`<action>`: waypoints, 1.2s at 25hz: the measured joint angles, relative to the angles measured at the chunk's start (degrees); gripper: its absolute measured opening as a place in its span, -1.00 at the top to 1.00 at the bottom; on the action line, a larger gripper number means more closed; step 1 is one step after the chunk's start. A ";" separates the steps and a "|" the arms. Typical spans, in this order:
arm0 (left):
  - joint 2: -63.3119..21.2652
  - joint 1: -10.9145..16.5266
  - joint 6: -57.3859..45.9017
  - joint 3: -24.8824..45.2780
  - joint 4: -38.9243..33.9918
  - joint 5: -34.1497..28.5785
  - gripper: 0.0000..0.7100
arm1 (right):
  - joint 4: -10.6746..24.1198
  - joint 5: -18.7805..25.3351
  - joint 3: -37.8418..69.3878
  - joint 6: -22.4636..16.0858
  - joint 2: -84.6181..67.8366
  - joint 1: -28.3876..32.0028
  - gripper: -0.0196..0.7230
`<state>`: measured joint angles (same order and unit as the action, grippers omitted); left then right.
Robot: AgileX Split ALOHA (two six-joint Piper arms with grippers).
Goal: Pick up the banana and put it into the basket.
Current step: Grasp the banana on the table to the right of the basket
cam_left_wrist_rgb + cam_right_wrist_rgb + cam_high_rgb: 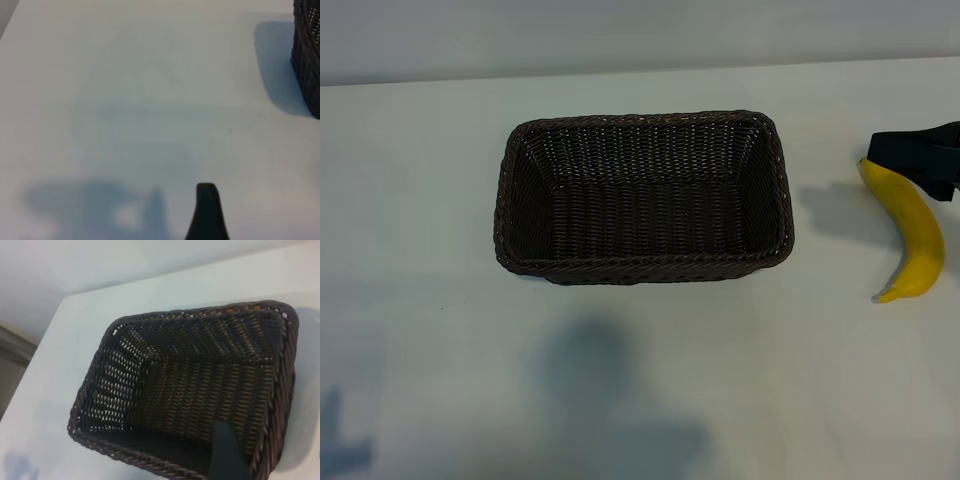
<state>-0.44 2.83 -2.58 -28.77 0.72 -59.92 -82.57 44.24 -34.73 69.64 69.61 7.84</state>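
The yellow banana [916,235] lies on the white table, to the right of the dark-brown wicker basket [640,119]. Nothing lies inside the basket. My right gripper [886,150] hangs over the banana's upper end at the right edge of the exterior view. It is open and holds nothing. In the right wrist view one dark finger [227,452] shows in front of the basket [200,313], and no banana shows there. Of my left gripper only one finger [207,212] shows, above bare table, open with nothing by it. A corner of the basket [307,55] stands farther off.
The white table [440,200] stretches wide on every side of the basket. Its far edge meets a pale wall. Soft shadows lie on the table in front of the basket and at the lower left.
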 joint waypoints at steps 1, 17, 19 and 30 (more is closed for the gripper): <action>0.00 0.00 0.00 0.00 0.00 0.00 -0.61 | 0.00 -0.13 0.00 0.00 0.00 0.00 -0.25; 0.00 0.00 0.00 0.00 0.00 0.00 -0.61 | 0.81 -13.15 -0.78 6.16 0.18 0.00 -0.25; 0.00 0.00 0.00 0.00 0.00 0.00 -0.61 | 2.79 -13.21 -2.49 6.20 0.71 0.00 -0.25; 0.00 0.00 -0.12 0.00 0.00 0.00 -0.61 | 16.83 -13.53 -9.30 -4.02 10.56 0.00 -0.27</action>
<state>-0.44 2.83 -2.70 -28.77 0.72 -59.92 -65.75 30.71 -44.03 65.62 80.16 7.84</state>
